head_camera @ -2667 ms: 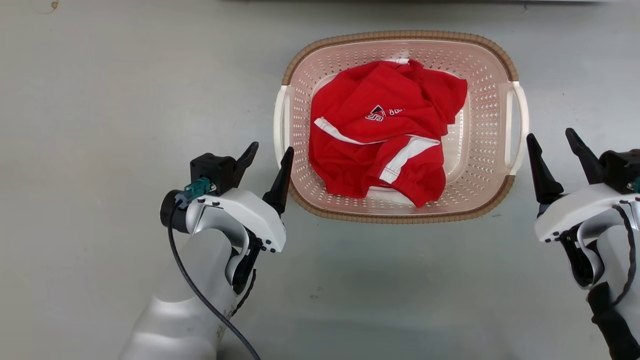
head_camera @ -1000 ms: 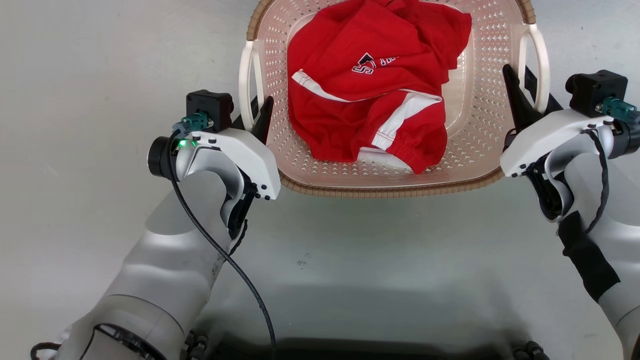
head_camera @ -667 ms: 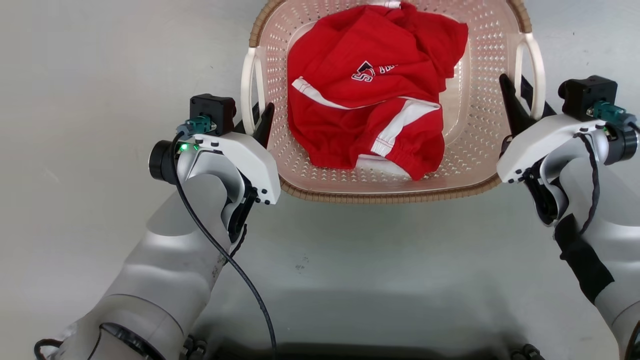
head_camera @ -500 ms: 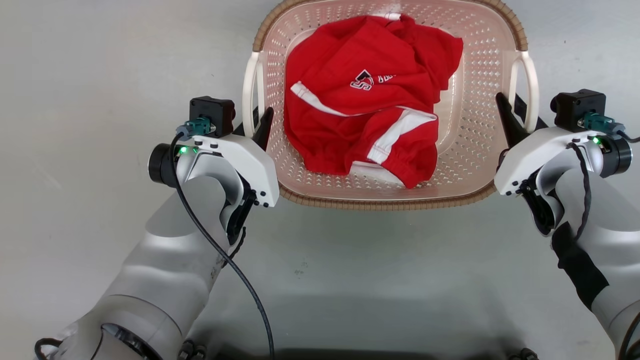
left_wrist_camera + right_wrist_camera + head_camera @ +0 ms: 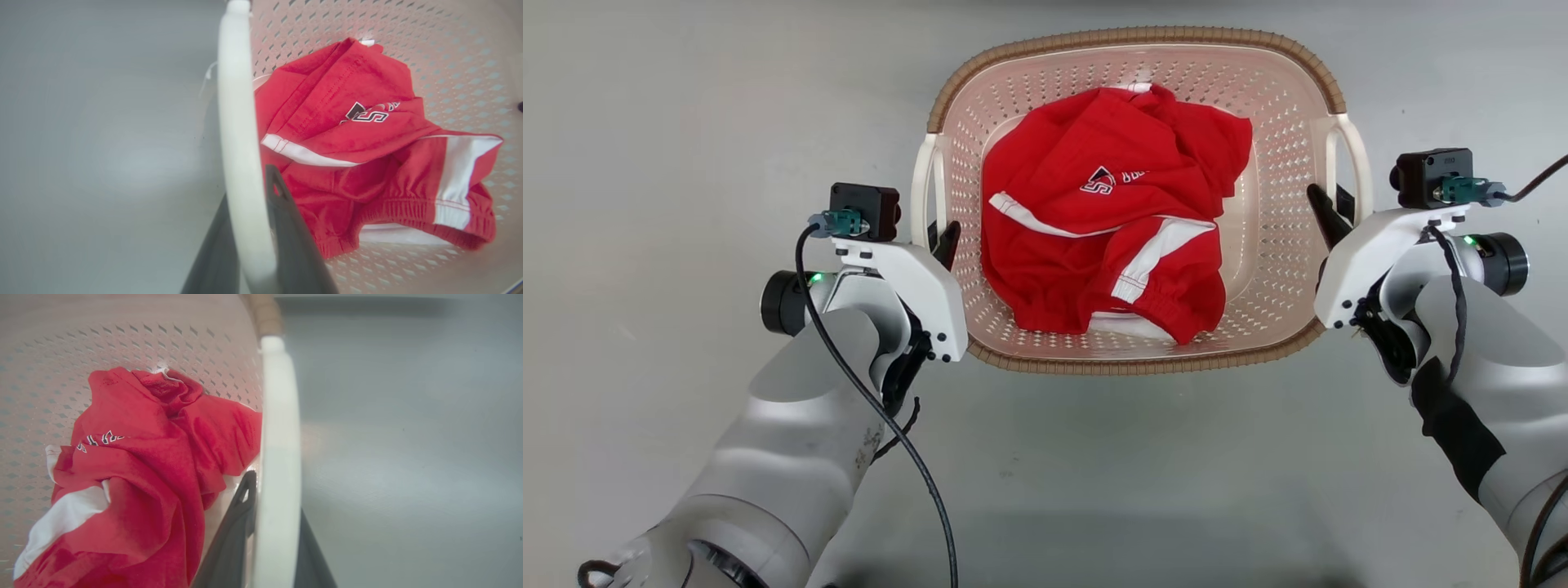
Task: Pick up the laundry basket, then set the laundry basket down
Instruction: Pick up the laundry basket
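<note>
Centred in head view: laundry basket (image 5: 1135, 37), red garment (image 5: 1094, 245) inside. Grip: left gripper (image 5: 938, 238) clamps left handle (image 5: 239, 143), right gripper (image 5: 1331, 214) clamps right handle (image 5: 278, 457), one finger each side; paired grip likely keeps load level. Lifted or resting: cannot tell

I'm seeing a crumpled red garment (image 5: 1094, 245), white stripes across it, a dark-and-white letter logo (image 5: 1099, 181) facing up, an elastic hem bunched at its near edge. Below, I've got smooth grey floor (image 5: 686, 122), faintly specked.
</note>
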